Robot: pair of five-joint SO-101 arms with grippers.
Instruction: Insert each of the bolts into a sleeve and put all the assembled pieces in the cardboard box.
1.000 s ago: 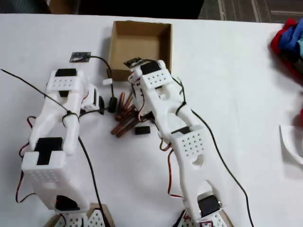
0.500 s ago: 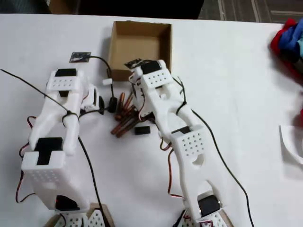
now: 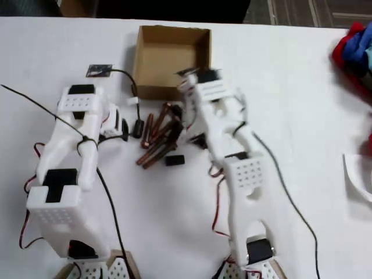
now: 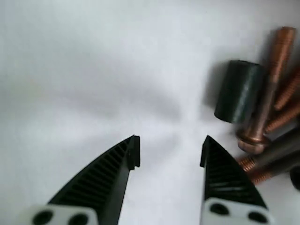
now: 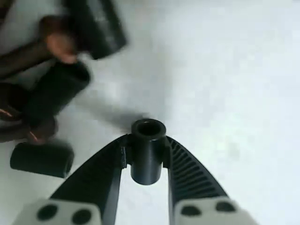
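My right gripper [image 5: 146, 146] is shut on a short black sleeve [image 5: 148, 154], held upright with its open bore showing, just above the white table. Beside it lie other black sleeves [image 5: 42, 159] and dark bolts [image 5: 51, 44]. My left gripper [image 4: 169, 151] stands open over bare table, a little way from a black sleeve [image 4: 238, 92] and several copper bolts [image 4: 269, 89]. In the high view the bolts [image 3: 157, 142] lie in a heap between the two arms, with a sleeve [image 3: 138, 127] at the heap's left and another [image 3: 174, 160] below it. The cardboard box [image 3: 145, 58] stands open behind them.
Black cables [image 3: 110, 197] run across the table by the left arm, and a small dark card [image 3: 99, 70] lies left of the box. Coloured cloth [image 3: 354, 46] and a white curved object [image 3: 356, 174] sit at the right edge.
The right arm has swung to the right and slightly toward the box. Some bolts in the heap have shifted. The left arm has stayed put.
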